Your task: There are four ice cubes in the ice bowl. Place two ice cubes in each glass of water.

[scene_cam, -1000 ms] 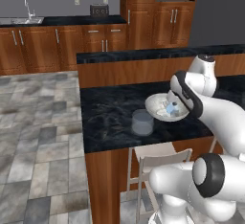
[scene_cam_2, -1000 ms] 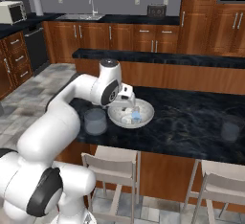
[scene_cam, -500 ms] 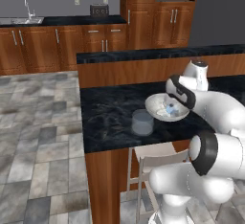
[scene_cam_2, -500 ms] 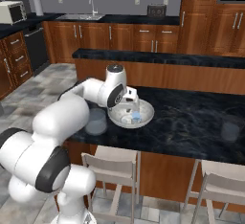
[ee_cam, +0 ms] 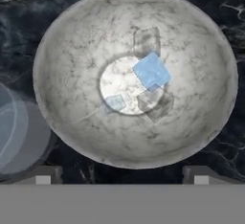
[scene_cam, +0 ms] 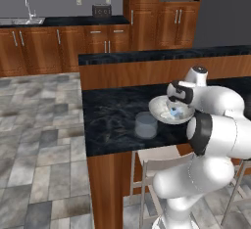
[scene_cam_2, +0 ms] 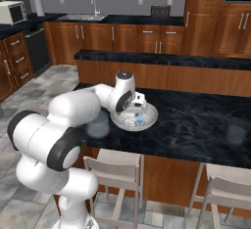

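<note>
Jaws wide open and empty above the ice bowl (ee_cam: 67, 41); descend straight over the brightest of the ice cubes (ee_cam: 151, 71), straddle it squarely, then close gently

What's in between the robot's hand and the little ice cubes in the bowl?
Nothing. In the hand view the open end effector hangs straight above the ice bowl, with just air down to the ice cubes at its bottom.
</note>
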{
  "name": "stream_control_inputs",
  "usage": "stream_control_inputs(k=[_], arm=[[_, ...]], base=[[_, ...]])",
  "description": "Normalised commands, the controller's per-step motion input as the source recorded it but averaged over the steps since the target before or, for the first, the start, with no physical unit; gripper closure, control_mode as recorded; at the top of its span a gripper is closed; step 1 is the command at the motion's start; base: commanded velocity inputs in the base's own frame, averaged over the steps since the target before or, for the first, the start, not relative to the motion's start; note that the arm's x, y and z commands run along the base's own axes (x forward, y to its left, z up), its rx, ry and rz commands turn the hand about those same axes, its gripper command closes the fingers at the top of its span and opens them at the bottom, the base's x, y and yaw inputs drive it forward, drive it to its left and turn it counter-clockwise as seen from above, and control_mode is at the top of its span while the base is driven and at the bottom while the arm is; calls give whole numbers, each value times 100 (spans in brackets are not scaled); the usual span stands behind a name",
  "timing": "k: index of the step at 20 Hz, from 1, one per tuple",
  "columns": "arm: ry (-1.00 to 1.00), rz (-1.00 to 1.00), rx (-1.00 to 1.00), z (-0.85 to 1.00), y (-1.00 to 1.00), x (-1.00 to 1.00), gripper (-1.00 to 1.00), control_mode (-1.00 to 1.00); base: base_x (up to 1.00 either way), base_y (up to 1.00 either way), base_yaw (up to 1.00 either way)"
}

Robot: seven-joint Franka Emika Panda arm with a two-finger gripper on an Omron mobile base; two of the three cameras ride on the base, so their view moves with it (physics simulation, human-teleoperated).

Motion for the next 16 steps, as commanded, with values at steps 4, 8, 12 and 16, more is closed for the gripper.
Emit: stream_control_inputs(k=[4, 8, 12, 16], arm=[[0, 0, 0, -28, -7, 40, -100, -100], [0, 0, 0, -26, 0, 43, -100, -100], [0, 0, 0, -27, -1, 38, -100, -100], [0, 0, 0, -33, -9, 38, -100, -100]], base=[[0, 0, 0], [0, 0, 0], [0, 0, 0], [0, 0, 0]])
